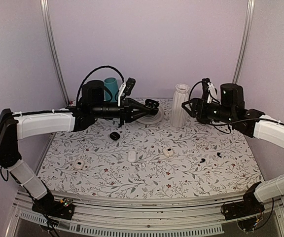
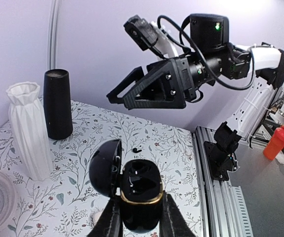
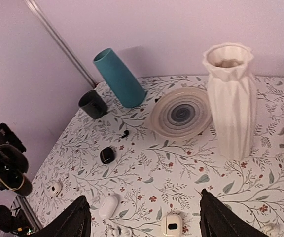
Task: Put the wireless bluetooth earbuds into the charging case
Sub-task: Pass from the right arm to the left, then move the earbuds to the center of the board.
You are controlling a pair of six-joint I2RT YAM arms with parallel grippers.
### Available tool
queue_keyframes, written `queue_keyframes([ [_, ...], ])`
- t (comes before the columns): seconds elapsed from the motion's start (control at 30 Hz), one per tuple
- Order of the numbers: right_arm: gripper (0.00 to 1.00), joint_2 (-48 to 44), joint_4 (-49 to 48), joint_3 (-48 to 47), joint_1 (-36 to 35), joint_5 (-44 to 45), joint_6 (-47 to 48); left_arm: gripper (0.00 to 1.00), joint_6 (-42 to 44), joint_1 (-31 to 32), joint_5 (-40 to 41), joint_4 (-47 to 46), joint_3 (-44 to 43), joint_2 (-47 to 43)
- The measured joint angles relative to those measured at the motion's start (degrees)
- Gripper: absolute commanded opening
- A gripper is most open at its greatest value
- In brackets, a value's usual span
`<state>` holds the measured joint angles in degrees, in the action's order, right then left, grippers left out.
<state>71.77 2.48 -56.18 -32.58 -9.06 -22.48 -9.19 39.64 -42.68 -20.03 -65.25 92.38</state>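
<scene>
Between the two raised arms, above the flower-print table [image 1: 206, 182], the left claw [image 2: 142, 213] is clenched on a black charging case [image 2: 141, 190]. It grips the case low on the body and holds it clear of the surface. The lid is swung open to one side and the gold-rimmed mouth faces up; the wells are too dark to tell whether anything sits in them. The right claw [image 3: 147, 223] hangs released, fingers spread wide, nothing between them. Beyond the right claw stand a white ribbed vase [image 3: 229, 98], a ringed plate [image 3: 181, 113] and a teal cup [image 3: 120, 76]. Just under its fingers lie white cases [image 3: 108, 205]. Smallest are the earbuds [image 1: 201, 160] — two black ones on the table below and behind the right claw, well apart from it. Another black bud [image 3: 125, 133] lies ahead of that claw and to its left, near the teal cup. Judgement: the buds are very light, hard and glossy, likely to skid or flip under a fingertip. Pinch softly across the rounded head and leave the stem free, so it can drop stem-first into a well. The case looks slick too — the low hold keeps its opening clear.
</scene>
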Motion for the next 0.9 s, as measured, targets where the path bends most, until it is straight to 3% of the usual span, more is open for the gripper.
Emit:
queue_keyframes([
  [0.1, 0.75, -1.5, 3.1, 1.4, 0.0, 7.8, -3.4, 0.00, -0.4, 0.0, 0.5, -0.7, 0.2, 0.0],
  [0.3, 0.73, -1.0, 10.1, 3.4, 0.1, 13.3, -9.6, 0.00, -0.5, -0.1, 1.3, -1.1, 0.2, 0.0],
  [0.73, 0.70, 0.5, 21.9, 12.4, 1.6, 10.4, -22.4, 0.00, -0.7, -0.1, 0.7, -1.5, 0.8, 0.0],
  [0.9, 0.57, 1.4, 23.2, 14.4, 2.4, 8.7, -25.2, 0.00, -0.7, -0.1, 0.6, -1.6, 2.1, -1.1],
])
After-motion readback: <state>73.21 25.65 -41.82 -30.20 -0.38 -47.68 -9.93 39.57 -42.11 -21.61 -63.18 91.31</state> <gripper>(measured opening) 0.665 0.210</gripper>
